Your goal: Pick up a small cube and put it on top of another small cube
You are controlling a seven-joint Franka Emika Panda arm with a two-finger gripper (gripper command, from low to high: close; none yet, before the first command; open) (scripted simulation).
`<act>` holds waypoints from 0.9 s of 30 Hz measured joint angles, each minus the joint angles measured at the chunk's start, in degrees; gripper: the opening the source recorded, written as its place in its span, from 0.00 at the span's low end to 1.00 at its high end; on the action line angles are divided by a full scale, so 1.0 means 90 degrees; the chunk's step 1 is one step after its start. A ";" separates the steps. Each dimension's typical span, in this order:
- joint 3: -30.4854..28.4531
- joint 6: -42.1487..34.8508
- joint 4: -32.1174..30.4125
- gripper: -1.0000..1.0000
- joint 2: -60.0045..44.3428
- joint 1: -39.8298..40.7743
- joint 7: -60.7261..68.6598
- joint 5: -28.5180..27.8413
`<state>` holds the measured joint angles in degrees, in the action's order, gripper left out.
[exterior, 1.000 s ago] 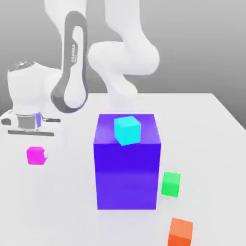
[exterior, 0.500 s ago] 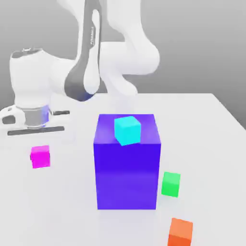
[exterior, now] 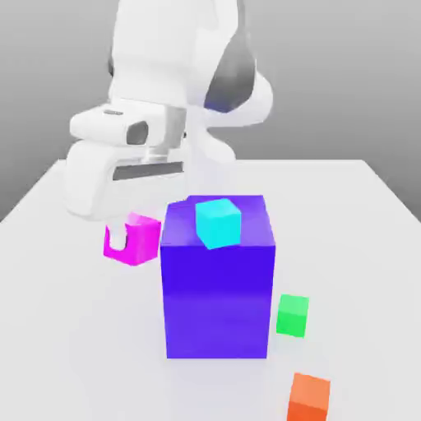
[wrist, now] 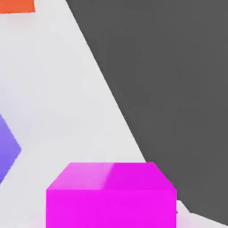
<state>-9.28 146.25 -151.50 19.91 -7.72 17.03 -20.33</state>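
The small magenta cube (exterior: 141, 241) hangs in my gripper (exterior: 130, 239), which is shut on it; one white finger (exterior: 118, 238) covers part of its face. It is held just to the exterior view's left of the big blue-violet cube (exterior: 216, 304). The hand view has the magenta cube (wrist: 111, 196) close up between the fingers. The small green cube (exterior: 292, 315) rests on the table at the exterior view's right of the big cube, well away from the gripper.
A cyan cube (exterior: 218, 222) sits on top of the big blue-violet cube. An orange cube (exterior: 309, 397) lies near the front, also seen as the orange cube (wrist: 17, 6) in the hand view. The white table (exterior: 362, 247) ends at a dark edge.
The arm has swung toward the exterior view's right, carrying the magenta cube from the far left up to the side of the big blue-violet cube. The other cubes stayed put.
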 joint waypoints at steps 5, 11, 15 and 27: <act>0.0683 -0.0107 -0.0242 0.00 0.0201 -0.0973 0.0588 0.0059; 0.0746 0.0257 -0.0914 0.00 -0.0078 -0.1761 0.0982 0.0813; 0.0614 0.0600 -0.1454 0.00 -0.0418 -0.2186 0.1145 0.1507; 0.0524 0.2443 -0.1724 1.00 -0.2360 -0.2568 0.1506 0.2373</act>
<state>-4.56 168.23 -167.01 -1.33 -30.83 30.58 1.02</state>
